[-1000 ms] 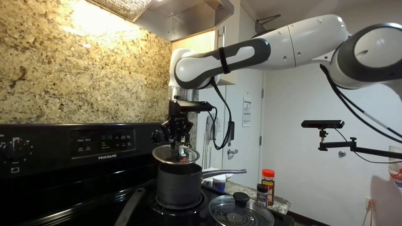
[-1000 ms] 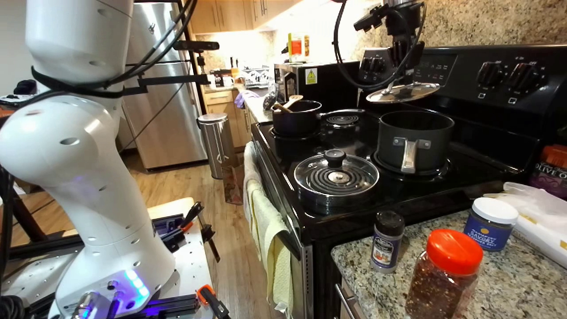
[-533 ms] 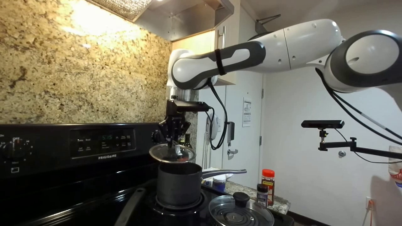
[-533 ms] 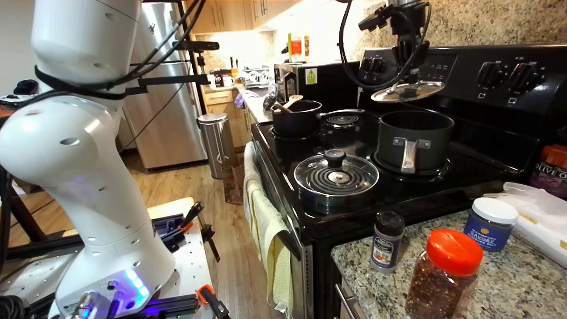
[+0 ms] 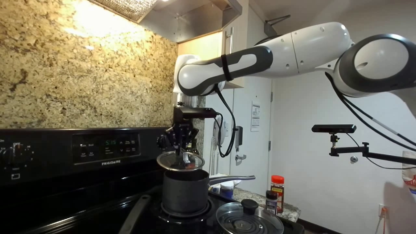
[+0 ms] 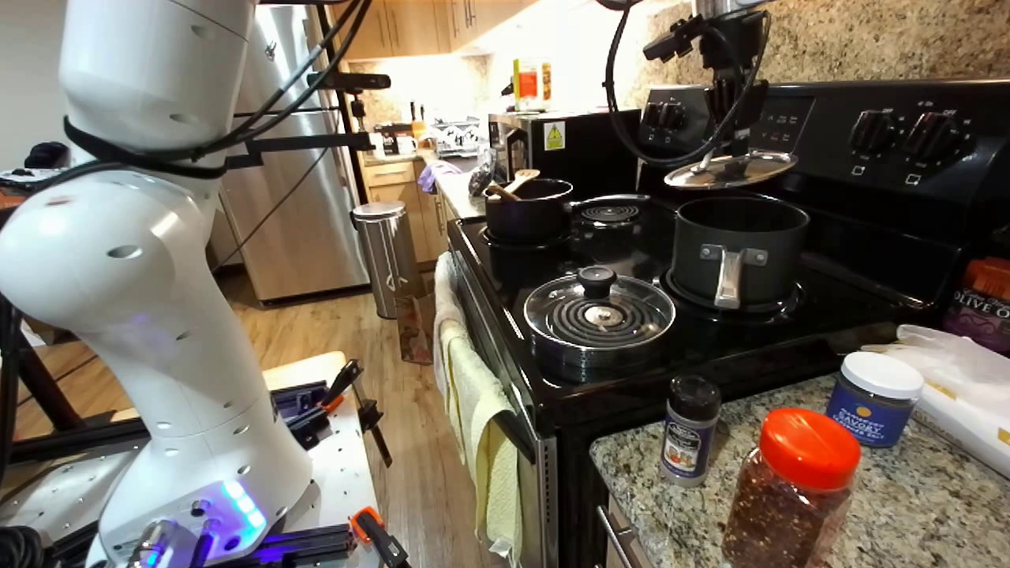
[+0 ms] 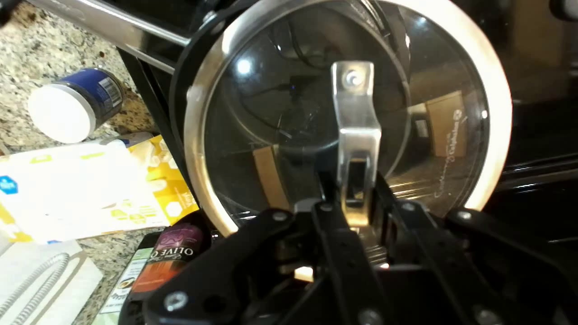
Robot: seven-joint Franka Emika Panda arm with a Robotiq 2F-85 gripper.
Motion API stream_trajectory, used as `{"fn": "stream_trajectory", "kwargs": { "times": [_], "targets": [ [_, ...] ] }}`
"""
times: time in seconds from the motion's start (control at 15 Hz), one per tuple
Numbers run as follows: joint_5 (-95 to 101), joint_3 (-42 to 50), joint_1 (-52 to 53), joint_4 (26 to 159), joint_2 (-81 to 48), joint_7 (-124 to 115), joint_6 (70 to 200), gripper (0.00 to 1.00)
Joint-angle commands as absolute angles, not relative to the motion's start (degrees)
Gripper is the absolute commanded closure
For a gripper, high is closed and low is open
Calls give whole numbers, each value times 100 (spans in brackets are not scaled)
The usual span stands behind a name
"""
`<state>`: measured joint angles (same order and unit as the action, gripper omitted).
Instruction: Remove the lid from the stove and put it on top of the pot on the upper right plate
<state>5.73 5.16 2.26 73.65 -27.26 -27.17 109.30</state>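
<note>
While my hand [image 7: 355,187] clasps the bent metal handle [image 7: 356,110] of the lid [image 6: 750,167], one finger [image 7: 338,248] on either side, I hold it just above the pot [image 5: 185,192], apart from its rim [image 6: 742,230] and slightly tilted in an exterior view. It looks a little off centre: in the wrist view, a dark crescent of that rim shows past the lid's edge, toward the long silvery pot handle [image 5: 232,177]. The pot stands upright on a rear burner [image 6: 761,310] of the stove [image 6: 868,272]. Nearer the stove's front, another glass lid [image 6: 600,315], black-knobbed, shows in both exterior views. On the granite tabletop [image 6: 931,505] alongside stand a red-capped jar [image 6: 789,505], a dark-capped shaker [image 6: 688,434] and a white-topped blue jar [image 6: 874,406].
</note>
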Motion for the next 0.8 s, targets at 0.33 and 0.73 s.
{"fn": "stream_trajectory", "kwargs": {
  "times": [0.33,0.73],
  "targets": [
    [298,764,-33,7456,-2792,-3094,10848,95],
    [149,698,-15,7265,-2831,-3039,10431,95]
  ]
}}
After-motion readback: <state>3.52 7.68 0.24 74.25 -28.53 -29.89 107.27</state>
